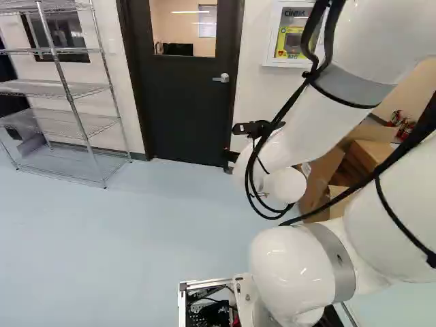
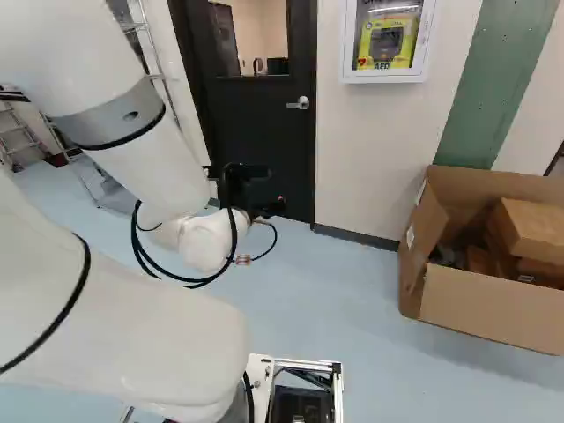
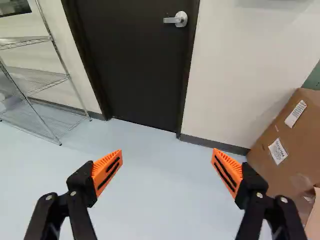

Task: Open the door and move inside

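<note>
Door (image 3: 135,65), 1 leaf, near-black with a flat, plain face, stands closed in its dark frame (image 3: 189,75). It is ahead of the arm and the gripper (image 2: 269,189), at the top of both base views, set in a pale wall (image 3: 235,65). High in the leaf is 1 window (image 1: 184,27); through it shows a room with warm-toned walls and a bright strip of light. The handle (image 3: 181,19) is 1 silvery lever on a round plate, close to the leaf's edge, lying roughly level and pointing towards the middle of the leaf. The leaf's foot comes down close to the pale blue floor (image 3: 160,200).

In the wrist view the gripper (image 3: 167,157) has its 2 fingers spread wide apart, orange pads (image 3: 108,170) angled towards each other, with floor visible between them.

A wire shelf (image 1: 68,92) stands beside the door on the side away from the handle; an open cardboard box (image 2: 493,313) sits on the handle side, beyond 1 wall cabinet (image 2: 385,77).
</note>
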Controlling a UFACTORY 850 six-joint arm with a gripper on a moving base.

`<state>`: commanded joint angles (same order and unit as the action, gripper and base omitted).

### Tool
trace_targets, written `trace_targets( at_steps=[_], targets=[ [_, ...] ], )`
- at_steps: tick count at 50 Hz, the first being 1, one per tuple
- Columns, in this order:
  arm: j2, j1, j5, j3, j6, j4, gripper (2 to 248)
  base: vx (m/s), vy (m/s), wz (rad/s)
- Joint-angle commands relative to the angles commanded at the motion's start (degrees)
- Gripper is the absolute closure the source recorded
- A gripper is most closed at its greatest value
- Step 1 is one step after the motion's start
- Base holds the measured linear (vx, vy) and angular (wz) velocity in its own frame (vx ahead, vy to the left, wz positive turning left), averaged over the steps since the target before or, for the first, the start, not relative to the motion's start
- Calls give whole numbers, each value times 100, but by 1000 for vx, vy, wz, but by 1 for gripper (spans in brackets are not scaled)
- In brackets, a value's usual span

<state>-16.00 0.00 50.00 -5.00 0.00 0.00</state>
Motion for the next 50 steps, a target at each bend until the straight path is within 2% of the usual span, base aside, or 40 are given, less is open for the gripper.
trace_targets(
  at_steps=[50],
  targets=[
    [0, 0, 0, 0, 0, 0, 3, 169, 118, -29]
  ],
)
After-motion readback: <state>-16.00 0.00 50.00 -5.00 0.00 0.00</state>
